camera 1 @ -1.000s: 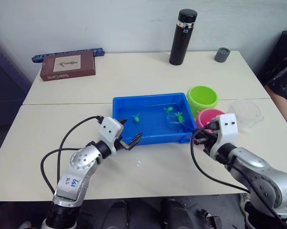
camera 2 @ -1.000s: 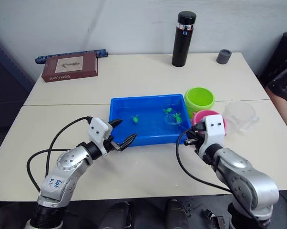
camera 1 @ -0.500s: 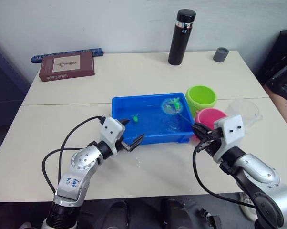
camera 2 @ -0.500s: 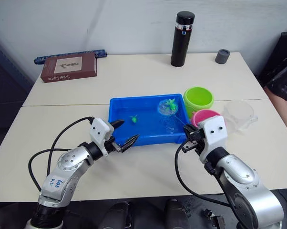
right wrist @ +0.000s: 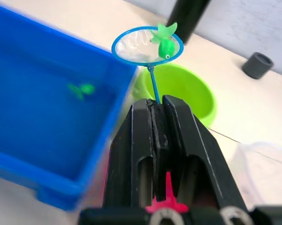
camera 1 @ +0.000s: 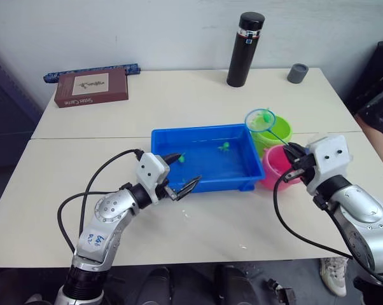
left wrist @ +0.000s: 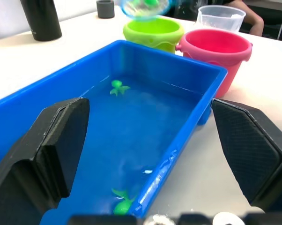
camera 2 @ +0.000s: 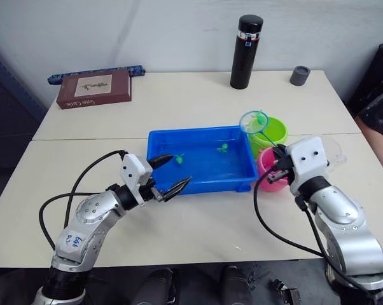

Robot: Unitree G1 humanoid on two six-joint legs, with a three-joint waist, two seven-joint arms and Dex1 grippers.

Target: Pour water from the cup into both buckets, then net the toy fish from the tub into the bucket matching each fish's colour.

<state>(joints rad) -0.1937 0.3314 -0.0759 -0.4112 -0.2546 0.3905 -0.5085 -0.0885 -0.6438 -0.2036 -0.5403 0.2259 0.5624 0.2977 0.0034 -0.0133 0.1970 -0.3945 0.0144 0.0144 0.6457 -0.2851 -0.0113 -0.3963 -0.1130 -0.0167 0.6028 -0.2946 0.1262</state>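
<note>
left gripper: forearm bent inward and low over the table, black fingers spread wide at the tub's near-left rim, holding nothing.
tub: shallow bright blue plastic rectangle with a raised rim, water in it.
fish in tub: one tiny green fish right of middle, another near the left end.
net: thin blue wire hoop with fine clear mesh on a thin rod, raised over the tub's far-right corner and the green bucket's edge; a green fish sits in it.
green bucket: lime, round, smooth plastic, just right of the tub.
pink bucket: round, touching the green one, nearer.
right gripper: forearm angled in from the right, fingers pressed together on the net's rod.
cup: clear plastic, behind the right wrist.
</note>
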